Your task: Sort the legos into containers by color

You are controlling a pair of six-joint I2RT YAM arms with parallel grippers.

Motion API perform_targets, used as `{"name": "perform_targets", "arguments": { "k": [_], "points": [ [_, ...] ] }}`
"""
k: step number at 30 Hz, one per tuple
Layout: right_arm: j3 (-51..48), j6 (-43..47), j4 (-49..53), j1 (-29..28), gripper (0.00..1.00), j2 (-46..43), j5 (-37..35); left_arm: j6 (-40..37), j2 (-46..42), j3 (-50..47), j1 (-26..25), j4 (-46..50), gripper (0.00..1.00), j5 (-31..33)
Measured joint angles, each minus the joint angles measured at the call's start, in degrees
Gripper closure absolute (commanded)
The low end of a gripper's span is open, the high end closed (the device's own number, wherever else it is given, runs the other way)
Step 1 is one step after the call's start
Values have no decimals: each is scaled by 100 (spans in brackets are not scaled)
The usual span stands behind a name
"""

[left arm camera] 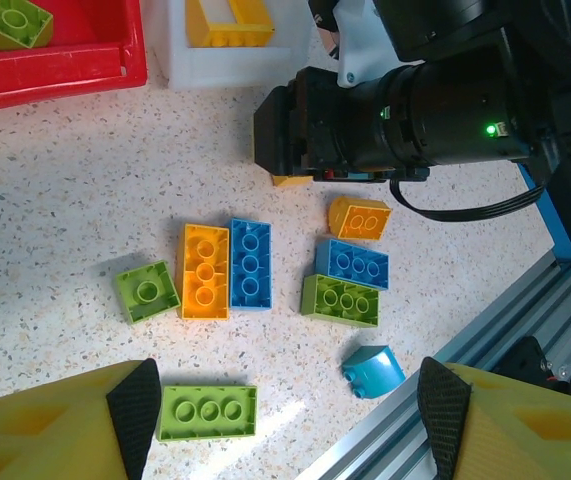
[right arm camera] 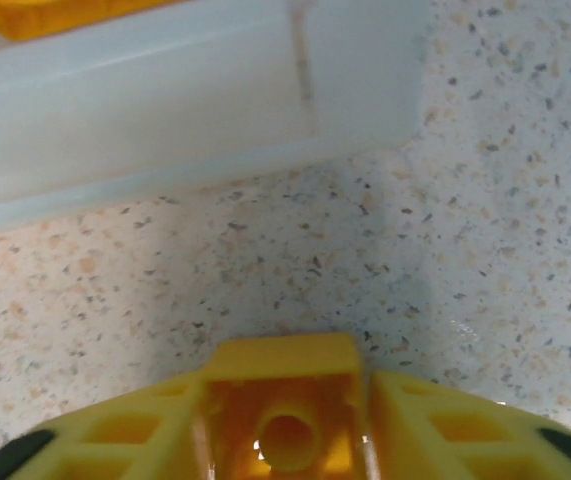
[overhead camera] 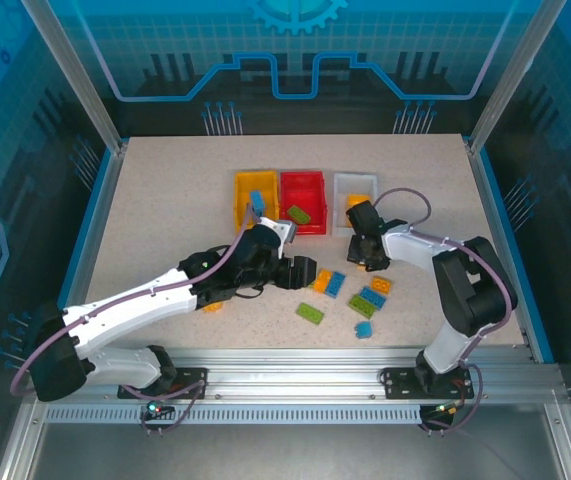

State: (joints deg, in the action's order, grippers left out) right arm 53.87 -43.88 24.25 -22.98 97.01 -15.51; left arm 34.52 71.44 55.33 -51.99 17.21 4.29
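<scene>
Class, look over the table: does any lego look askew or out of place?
The small blue lego nearest the front rail lies tipped, studs showing on its side, while the other loose legos sit mostly upside down, hollow undersides up.

Light fell evenly from above on the table (overhead camera: 165, 220), bright, with only soft, short shadows under the arms (overhead camera: 145, 300). The blue walls (overhead camera: 25, 150) were dimmer and carried faint reflections. From the left wrist, the bricks (left arm camera: 250, 262) were sharp and well lit, the left fingers (left arm camera: 55, 430) blurred at the bottom edge, and the rail (left arm camera: 385, 432) glared. The right wrist picture was soft. Its yellow brick (right arm camera: 285, 420) and right fingers (right arm camera: 445, 430) were out of focus, and the white bin (right arm camera: 165, 90) was washed pale, with grey shadow before it.
</scene>
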Motion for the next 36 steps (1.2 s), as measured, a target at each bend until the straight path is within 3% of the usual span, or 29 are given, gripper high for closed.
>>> {"name": "perform_targets", "arguments": {
  "k": [3,10,15,25,30,36],
  "points": [
    [22,9,-2,15,73,-2,-11,0,-11,0,-11,2,28,50],
    [267,162,372,-66,73,-535,-256,2,-221,13,-15,46,28,372],
    [1290,496,525,-59,74,-570,-328,4,-236,190,-15,59,28,708],
    [3154,1176,577,415,74,1102,350,2,-85,503,-15,48,28,855],
    [3939,1248,1062,621,73,1849,249,9,-9,503,-15,46,28,855],
    [4374,1272,1499,660,58,2262,94,50,59,503,-15,48,28,852]
  ]
}}
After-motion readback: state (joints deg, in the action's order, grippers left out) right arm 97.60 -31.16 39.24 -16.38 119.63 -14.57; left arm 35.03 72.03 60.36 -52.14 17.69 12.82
